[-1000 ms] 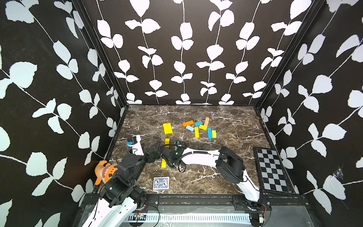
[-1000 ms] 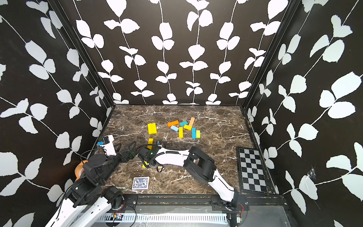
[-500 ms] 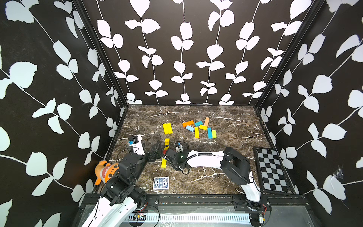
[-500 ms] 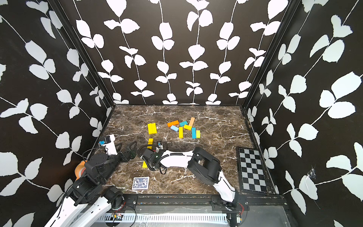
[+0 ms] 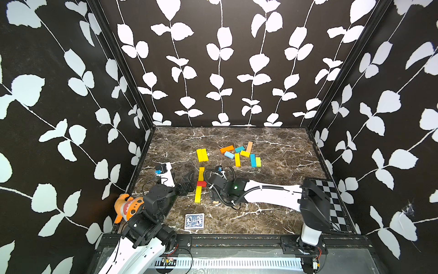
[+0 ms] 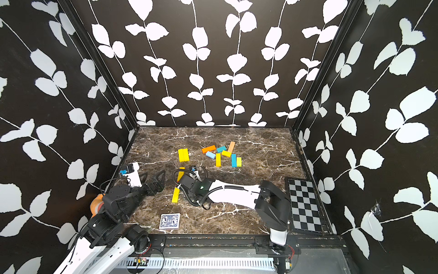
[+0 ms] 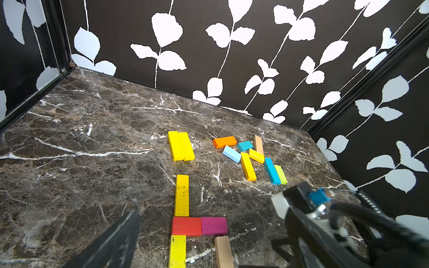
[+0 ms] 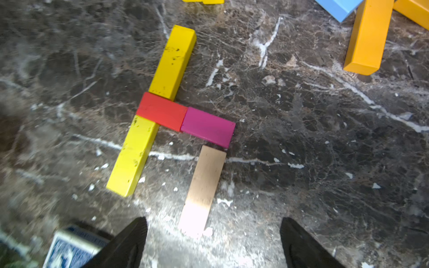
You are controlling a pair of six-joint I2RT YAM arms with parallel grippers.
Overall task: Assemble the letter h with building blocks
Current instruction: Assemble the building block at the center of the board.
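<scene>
The letter h lies near the table's front left, best seen in the right wrist view. An upper yellow bar (image 8: 173, 62) and a lower yellow bar (image 8: 132, 155) form the stem. A red block (image 8: 161, 111) and a pink block (image 8: 207, 127) form the crossbar. A tan block (image 8: 205, 183) is the leg and lies free on the marble. My right gripper (image 8: 213, 241) is open just short of the tan block's near end and touches nothing. My left gripper (image 6: 152, 176) stands open and empty to the left of the stem (image 5: 201, 174).
Two yellow blocks (image 5: 202, 155) lie side by side behind the h. Several loose blocks (image 5: 240, 154) are scattered to their right. A blue playing card (image 5: 194, 221) lies near the front edge. A checkerboard (image 5: 328, 201) is at the right wall and an orange plush toy (image 5: 128, 207) at the left.
My right gripper has drawn back a little to the right. The left arm has barely moved.
</scene>
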